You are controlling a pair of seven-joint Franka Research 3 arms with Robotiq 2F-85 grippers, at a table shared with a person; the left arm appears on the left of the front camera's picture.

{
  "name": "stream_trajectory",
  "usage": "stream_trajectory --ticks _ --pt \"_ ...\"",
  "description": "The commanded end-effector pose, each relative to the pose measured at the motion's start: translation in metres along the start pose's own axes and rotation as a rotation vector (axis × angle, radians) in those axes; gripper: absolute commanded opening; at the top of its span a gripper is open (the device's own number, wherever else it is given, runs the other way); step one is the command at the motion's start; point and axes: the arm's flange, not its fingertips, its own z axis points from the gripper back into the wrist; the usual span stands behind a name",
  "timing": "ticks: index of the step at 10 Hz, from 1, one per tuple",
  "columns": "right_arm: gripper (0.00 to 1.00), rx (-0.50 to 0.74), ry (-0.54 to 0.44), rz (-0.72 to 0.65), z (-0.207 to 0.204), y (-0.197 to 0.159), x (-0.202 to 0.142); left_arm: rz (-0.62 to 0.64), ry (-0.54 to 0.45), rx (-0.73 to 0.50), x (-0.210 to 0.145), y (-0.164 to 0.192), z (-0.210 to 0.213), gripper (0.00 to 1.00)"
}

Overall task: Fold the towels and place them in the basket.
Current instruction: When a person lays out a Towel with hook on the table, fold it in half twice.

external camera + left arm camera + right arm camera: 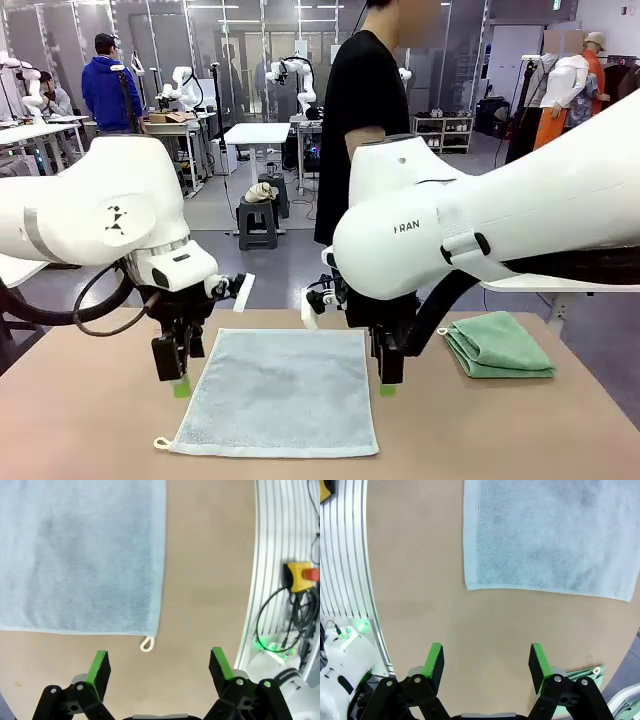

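The left fingers (98,667) stand wide apart and hold nothing, poised over bare bench (210,580) just off one corner of the grey-blue towel (80,555). The towel's white loop (147,644) lies just beyond the gap between them. The right fingers (435,662) are spread a little less wide, also empty, over the bench near another corner of the same towel.

Seen from the front, the grey-blue towel lies spread flat in the middle of the bench. The left fingers sit just beside its left edge and the right fingers just beside its right edge; neither touches the cloth. A folded green towel (498,345) rests on the bench to the right, apart from the flat one, and its looped corner shows at the lower edge of the right wrist view. A person in a black shirt (365,100) stands at the far side. A yellow emergency stop button (300,576) sits beyond the bench edge.
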Motion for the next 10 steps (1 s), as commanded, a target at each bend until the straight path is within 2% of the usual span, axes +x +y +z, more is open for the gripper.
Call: stream_trajectory --ticks 1,2,3,4,7,8,9,10 --pt "0.85 0.028 -0.044 0.029 0.000 -0.002 -0.001 -0.106 0.058 0.000 -0.005 -0.016 -0.014 1.00" --pt "0.85 0.028 -0.047 0.027 0.001 -0.009 0.002 -0.130 0.056 0.034 -0.006 -0.025 -0.024 1.00" --pt "0.85 0.031 -0.024 -0.070 0.008 -0.024 0.008 -0.140 0.014 0.067 -0.007 -0.027 -0.024 1.00" --pt "0.85 0.010 -0.019 0.008 0.001 -0.002 0.001 -0.078 0.047 -0.013 0.001 -0.015 -0.021 1.00" --pt "0.85 0.010 -0.019 0.008 0.001 -0.002 0.001 -0.078 0.047 -0.013 0.001 -0.015 -0.021 1.00" --pt "0.85 0.015 -0.021 -0.002 0.002 -0.007 0.005 -0.095 0.041 0.001 -0.003 -0.019 -0.025 1.00" --pt "0.85 0.015 -0.015 0.016 -0.005 0.010 0.014 -0.041 0.097 0.042 -0.003 -0.038 -0.034 1.00" --pt "0.85 0.007 -0.010 -0.001 -0.013 0.023 0.016 -0.017 0.106 0.072 -0.009 -0.049 -0.043 1.00"
